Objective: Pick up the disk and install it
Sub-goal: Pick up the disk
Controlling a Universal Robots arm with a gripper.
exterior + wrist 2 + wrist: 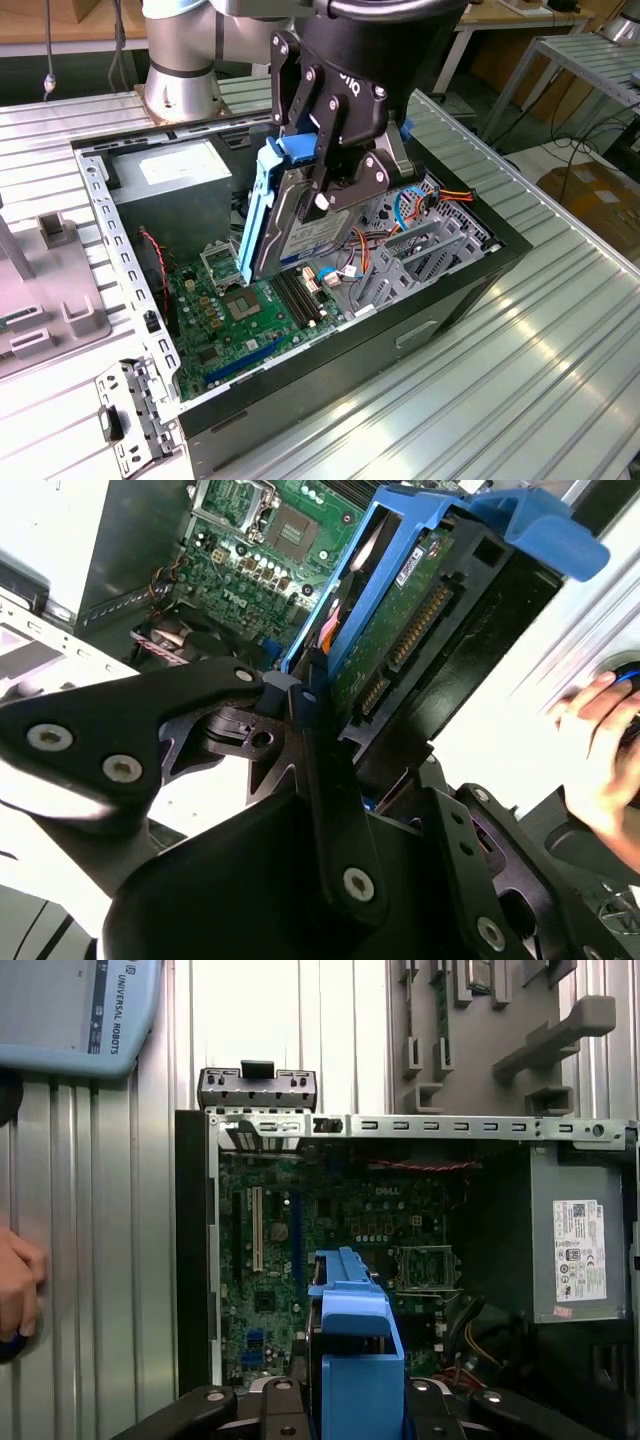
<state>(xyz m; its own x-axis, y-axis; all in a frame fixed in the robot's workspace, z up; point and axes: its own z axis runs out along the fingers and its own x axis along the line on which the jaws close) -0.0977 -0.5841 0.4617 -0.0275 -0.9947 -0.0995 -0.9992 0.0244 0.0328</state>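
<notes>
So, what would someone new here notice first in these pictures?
The big black gripper stands out first, clamped on the disk, which it holds nearly on edge over the open computer case. Below lies the green motherboard, with the grey power supply toward the exterior view's left. A person's hand is beside the case in the first wrist view.

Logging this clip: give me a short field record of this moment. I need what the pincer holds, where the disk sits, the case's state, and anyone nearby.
pincer: shut on the disk
disk: silver hard drive in blue rails, held on edge and tilted, over the motherboard
computer case: lying flat, side panel off, inside exposed
power supply: grey box mounted inside the case
task state: disk lifted, not seated in the case
person: a hand beside the case, in the first wrist view
</notes>
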